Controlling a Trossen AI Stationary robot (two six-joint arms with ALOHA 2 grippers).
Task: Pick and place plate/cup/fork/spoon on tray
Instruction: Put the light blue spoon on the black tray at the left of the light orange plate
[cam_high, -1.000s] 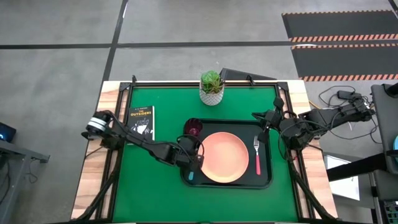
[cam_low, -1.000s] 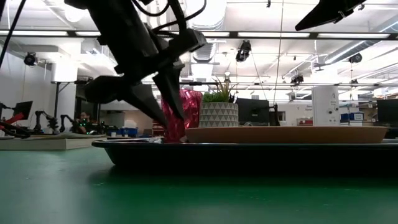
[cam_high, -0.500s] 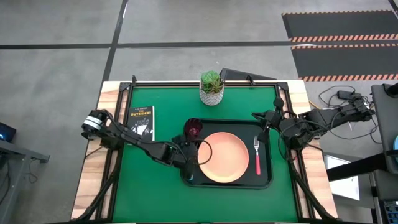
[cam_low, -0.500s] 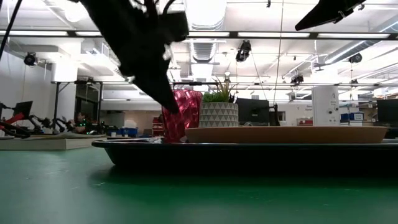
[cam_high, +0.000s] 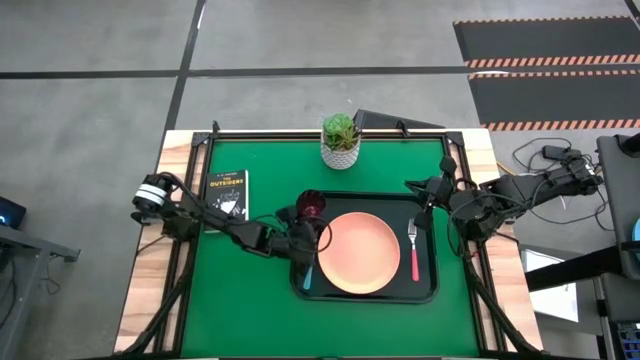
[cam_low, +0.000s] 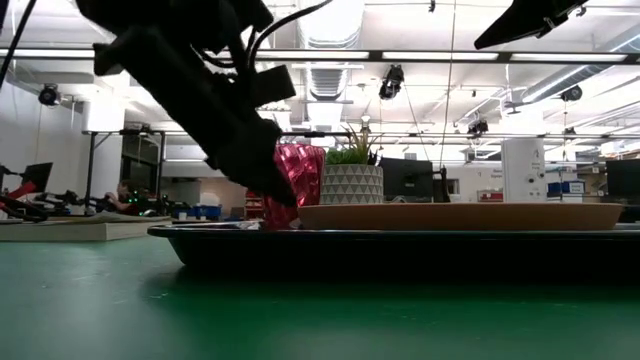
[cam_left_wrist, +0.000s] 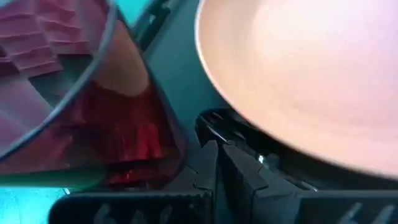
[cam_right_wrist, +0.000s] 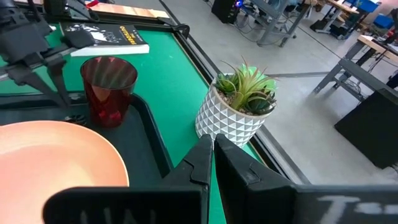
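On the black rectangular tray (cam_high: 298, 287), the left gripper (cam_high: 306, 243), fingers pressed together, hovers beside the blue-handled spoon (cam_high: 308, 275), apparently released.

I see the cup (cam_right_wrist: 109, 90) as glossy, see-through red plastic with ribbed walls. The plate (cam_high: 364, 252) looks smooth and matt, the tray (cam_high: 432, 262) like black plastic with a slight shine. The fork (cam_high: 414, 246) has shiny metal tines. The table (cam_high: 250, 310) has matt green cloth and bare wood edges. The pot (cam_right_wrist: 233, 122) looks white and faceted.
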